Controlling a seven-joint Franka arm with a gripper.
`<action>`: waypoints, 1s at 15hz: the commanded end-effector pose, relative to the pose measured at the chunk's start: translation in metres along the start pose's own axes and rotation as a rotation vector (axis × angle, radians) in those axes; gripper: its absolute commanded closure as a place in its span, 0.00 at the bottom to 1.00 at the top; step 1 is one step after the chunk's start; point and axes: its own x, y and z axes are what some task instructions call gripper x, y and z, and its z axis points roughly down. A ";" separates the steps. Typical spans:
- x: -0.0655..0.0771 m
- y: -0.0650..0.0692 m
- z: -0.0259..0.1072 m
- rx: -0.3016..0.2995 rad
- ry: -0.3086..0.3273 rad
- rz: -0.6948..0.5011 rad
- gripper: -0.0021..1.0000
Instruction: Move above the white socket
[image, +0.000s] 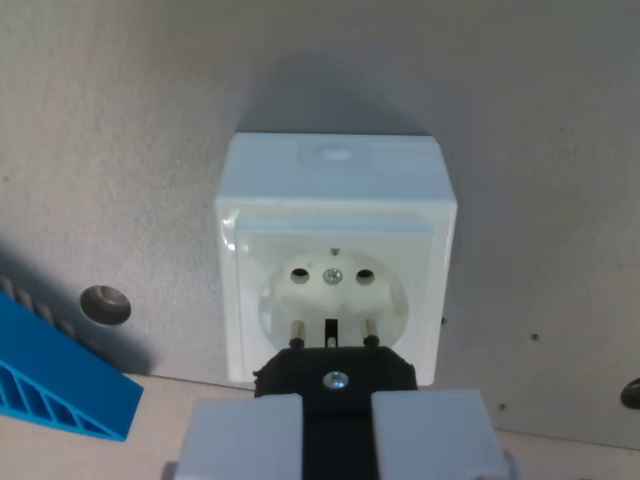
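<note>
the end effector (337, 425) is clenched on a black plug (335, 375), whose two pins hang just above the holes of the white socket (335, 260).

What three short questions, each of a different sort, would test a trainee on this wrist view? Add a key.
1. True or false: the black plug held by the tool is already fully seated in the white socket.
2. Multiple choice: the blue ribbed part lies at (A) the wrist view's left, (B) the wrist view's right, (C) on top of the socket.
3. Fill in: the plug shows ___ metal pins pointing toward the socket.

Key: 1 false, the pins are still outside the holes; 2 A; 3 two.
</note>
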 end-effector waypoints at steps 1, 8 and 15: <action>-0.008 -0.005 0.005 -0.035 0.137 0.014 1.00; -0.010 -0.006 0.005 -0.039 0.144 0.016 1.00; -0.012 -0.007 0.004 -0.041 0.144 0.018 1.00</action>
